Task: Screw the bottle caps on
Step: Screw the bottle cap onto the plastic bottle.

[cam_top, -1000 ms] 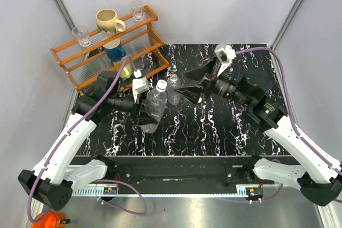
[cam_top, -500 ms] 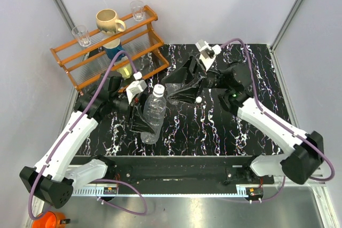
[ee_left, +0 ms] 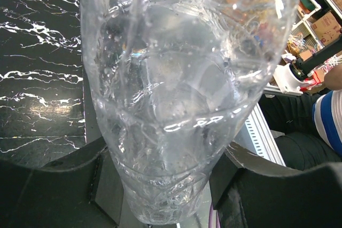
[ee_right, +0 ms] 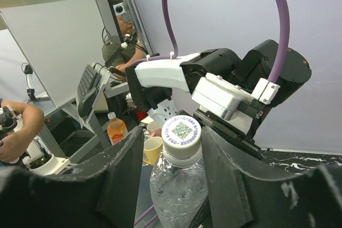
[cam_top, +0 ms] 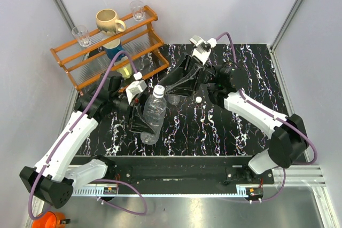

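Note:
My left gripper (cam_top: 140,116) is shut on the ribbed body of a clear bottle (cam_top: 153,113) and holds it tilted above the table. The bottle fills the left wrist view (ee_left: 176,89), with the fingers (ee_left: 69,185) pressed on both sides of it. A white cap (ee_right: 181,132) with a printed code sits on the bottle's neck (cam_top: 159,89). My right gripper (ee_right: 179,156) is open, with a jaw on each side of the cap and not touching it; it also shows in the top view (cam_top: 170,90). A second white cap (cam_top: 197,100) lies loose on the table. The second bottle is mostly hidden under the right gripper; a clear bit (cam_top: 172,100) shows.
An orange wooden rack (cam_top: 69,62) stands at the back left. It holds a cream mug (cam_top: 108,21), two drinking glasses (cam_top: 81,34) (cam_top: 137,9) and a blue cup (cam_top: 114,52). The black marble table (cam_top: 230,126) has grey walls round it.
My right arm has swung left and brought its open jaws round the cap of the held bottle. My left gripper has shifted the bottle slightly toward the front.

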